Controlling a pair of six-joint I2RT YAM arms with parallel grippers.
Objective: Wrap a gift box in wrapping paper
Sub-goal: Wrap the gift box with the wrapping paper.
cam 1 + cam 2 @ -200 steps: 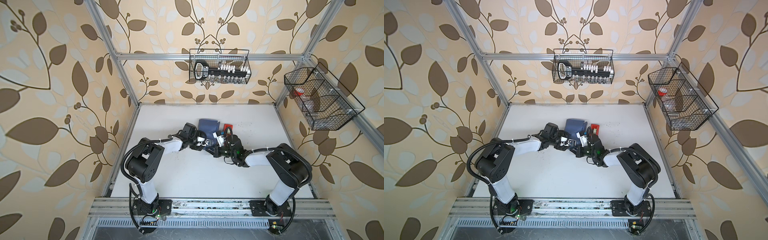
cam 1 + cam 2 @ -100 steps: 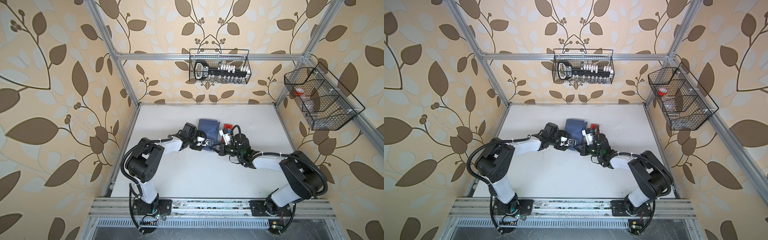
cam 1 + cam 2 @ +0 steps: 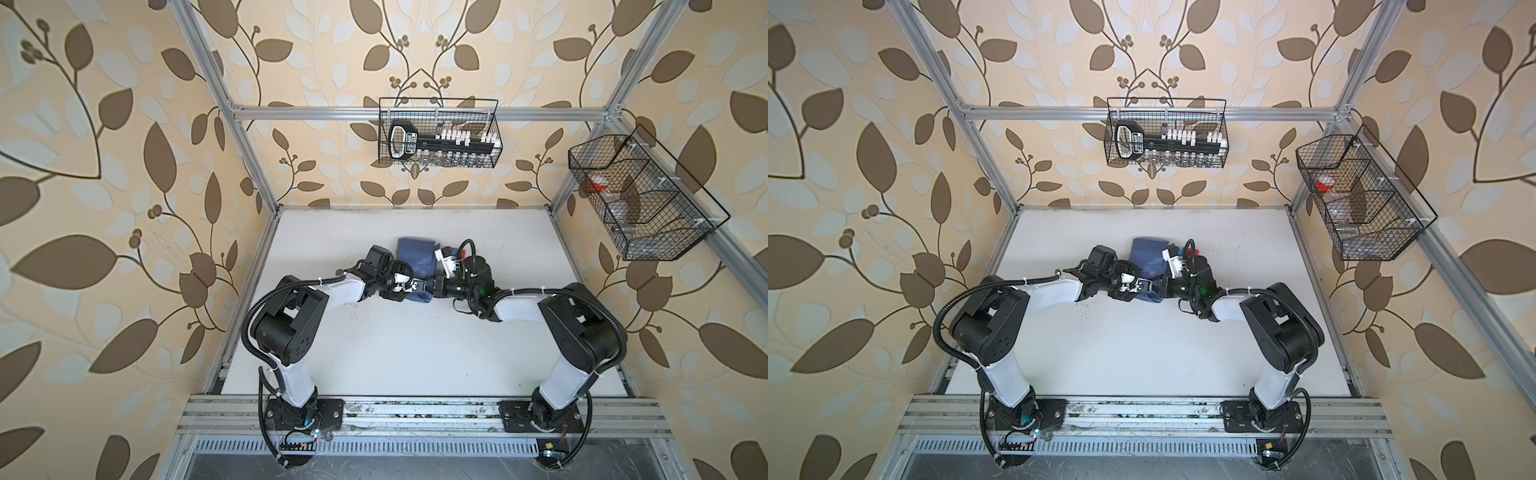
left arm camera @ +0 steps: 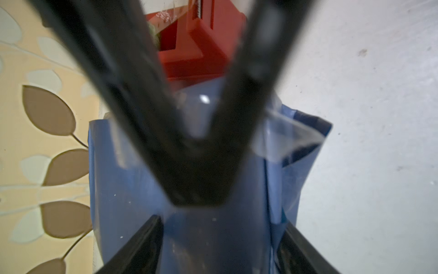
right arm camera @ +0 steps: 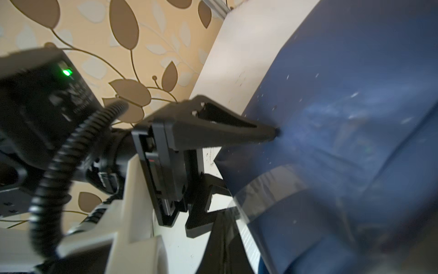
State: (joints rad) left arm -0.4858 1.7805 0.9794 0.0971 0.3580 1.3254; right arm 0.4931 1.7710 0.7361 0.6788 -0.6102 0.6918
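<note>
On a white table (image 3: 374, 340) ringed by leaf-patterned walls, the gift box (image 3: 415, 254), sheathed in blue wrapping paper (image 3: 1148, 255), lies mid-table toward the back, just beside a red tape dispenser (image 4: 196, 54). The left gripper (image 3: 416, 288) clasps the parcel's near end, jaws spread wide (a clear tape strip (image 4: 284, 140) curls off the paper). The right gripper (image 4: 196, 189), pinched together, points its tip at the paper between those jaws.

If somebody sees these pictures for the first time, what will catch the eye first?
First, in the middle of the white table, blue wrapping paper folded into a parcel, with the left hand straddling it and the shut right hand pointing at it from the opposite side. Then the red tape dispenser beside the parcel, and a wire basket on the back rail.
</note>
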